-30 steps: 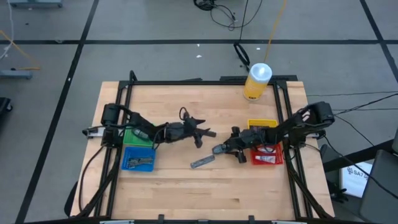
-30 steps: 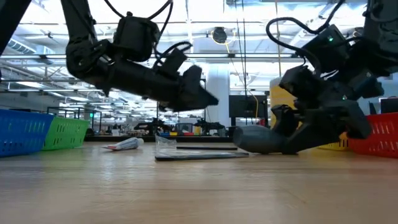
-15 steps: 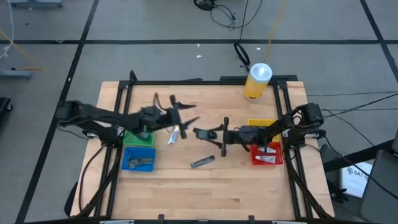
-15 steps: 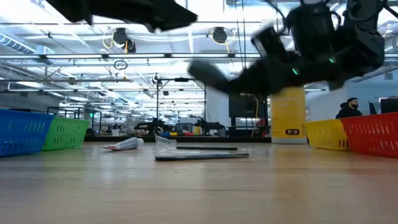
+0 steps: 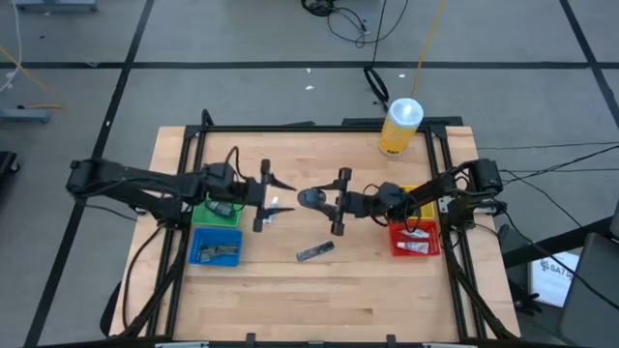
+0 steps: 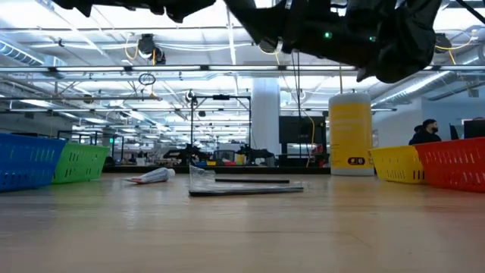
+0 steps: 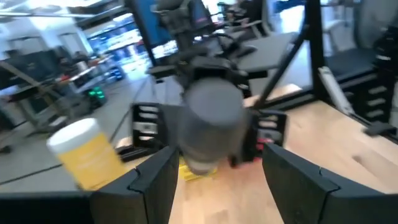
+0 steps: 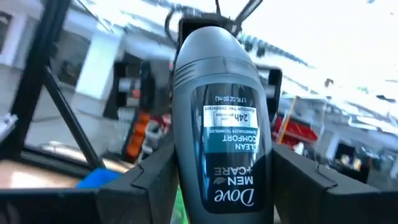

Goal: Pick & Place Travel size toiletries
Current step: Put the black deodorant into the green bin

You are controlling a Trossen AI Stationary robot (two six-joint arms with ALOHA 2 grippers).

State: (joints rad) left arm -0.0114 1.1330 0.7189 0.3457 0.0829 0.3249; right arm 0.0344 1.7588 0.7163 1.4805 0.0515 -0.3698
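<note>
- The table (image 5: 387,300) fills the middle of the high view, with the blue bin (image 5: 215,246) and green bin (image 5: 205,213) at its left and the red bin (image 5: 416,240) and yellow bin (image 5: 411,191) at its right.
- The yellow bottle (image 5: 399,127) stands at the table's upper right edge, unmoved.
- The right gripper (image 5: 319,200), half a second ago just right of centre, now sits a little further left, fingers clamped on the grey deodorant (image 8: 222,118), held up off the table.
- The left gripper (image 5: 276,196), earlier a little further right, now faces the right one at centre, fingers wide and holding nothing.
- A dark packet (image 5: 315,251) lies below centre, where it was.
- A white tube (image 5: 267,213) lies under the left fingers.
</note>
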